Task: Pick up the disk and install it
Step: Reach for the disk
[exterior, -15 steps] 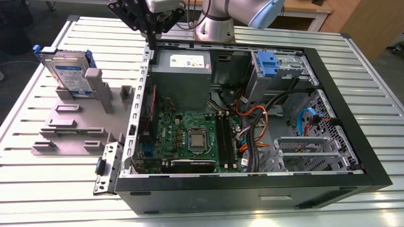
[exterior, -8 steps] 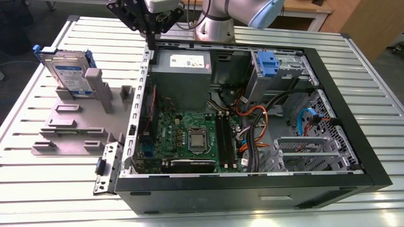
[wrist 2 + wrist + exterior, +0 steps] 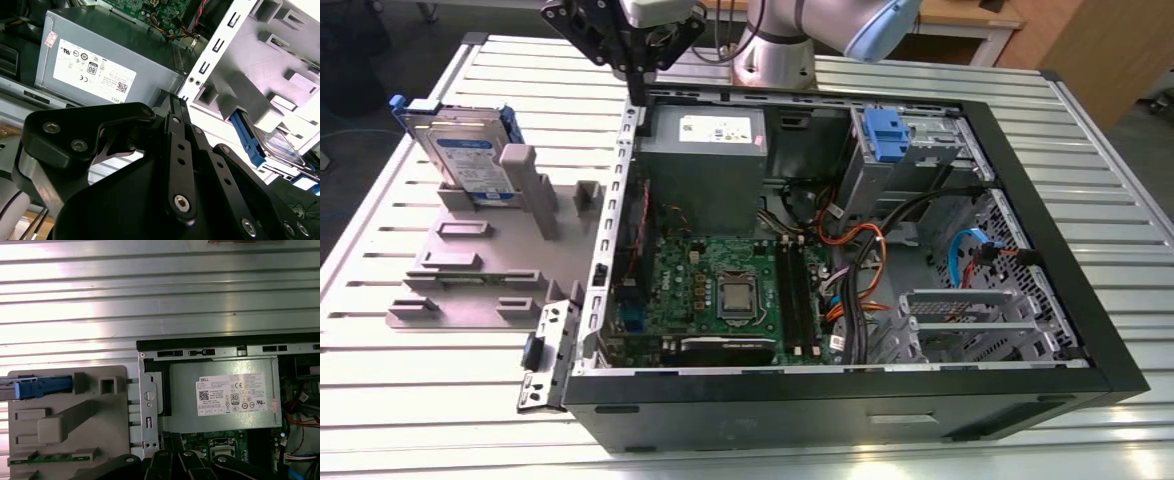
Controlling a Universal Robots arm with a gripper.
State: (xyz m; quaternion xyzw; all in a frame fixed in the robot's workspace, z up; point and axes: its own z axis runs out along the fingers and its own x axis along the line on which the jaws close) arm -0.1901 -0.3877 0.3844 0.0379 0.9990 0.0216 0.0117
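The disk (image 3: 460, 150) is a silver drive with a white-and-blue label in a blue carrier. It stands on edge in a grey holder (image 3: 487, 255) on the exterior view's left, outside the case. Its blue carrier edge (image 3: 42, 387) shows in the first wrist view, and the disk (image 3: 280, 146) shows in the second. My gripper (image 3: 638, 95) hangs above the case's back left corner, to the right of the disk and well apart from it. Its black fingers (image 3: 175, 107) lie together with nothing between them, and the fingers (image 3: 167, 450) sit over the case wall.
The open black computer case (image 3: 1067, 250) lies on a slatted metal table (image 3: 440, 400). Inside are a grey power supply (image 3: 704, 150), a green motherboard (image 3: 720, 290), orange and blue cables, and a metal drive bay with a blue bracket (image 3: 887, 135) at the back right.
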